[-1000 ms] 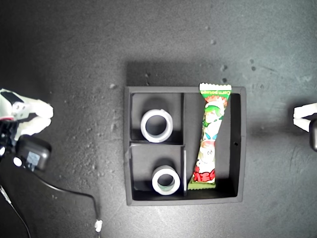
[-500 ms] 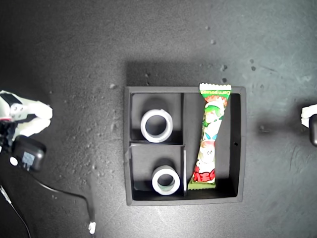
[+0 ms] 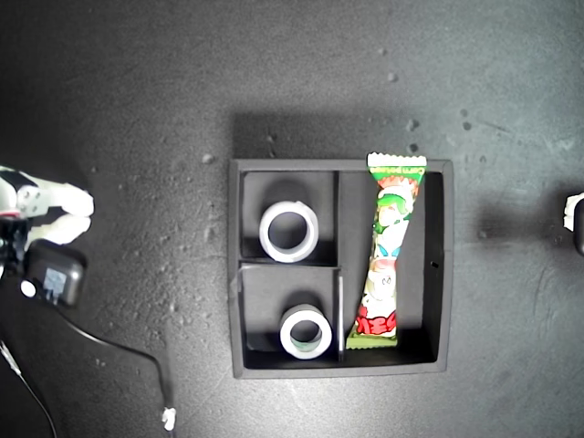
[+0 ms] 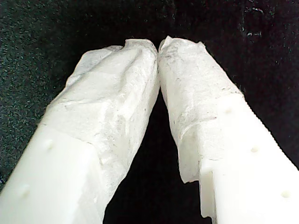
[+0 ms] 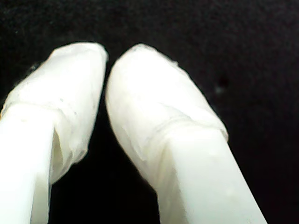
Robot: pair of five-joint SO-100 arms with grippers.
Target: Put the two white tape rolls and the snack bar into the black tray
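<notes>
The black tray [image 3: 234, 274] lies in the middle of the exterior view. A plain white tape roll [image 3: 265, 230] lies flat in its upper small compartment. A smaller tape roll [image 3: 285, 332] with a greenish inner rim lies in the lower small compartment. The snack bar [image 3: 388, 255] lies lengthwise in the long compartment, its top end resting on the tray's rim. My first gripper [image 4: 158, 46] is shut with its taped tips touching and nothing between them. My second gripper [image 5: 106, 53] is also shut and holds nothing. Both hang over bare dark surface.
One white arm [image 3: 46, 212] with a black camera block [image 3: 53, 278] shows at the exterior view's left edge, another arm [image 3: 575, 219] at its right edge; which is first, I cannot tell. A black cable [image 3: 119, 351] ends in a white plug [image 3: 170, 420].
Both arms have drawn back toward the exterior view's edges, away from the tray. The one at the right edge is nearly out of frame. The cable's plug shifted slightly left.
</notes>
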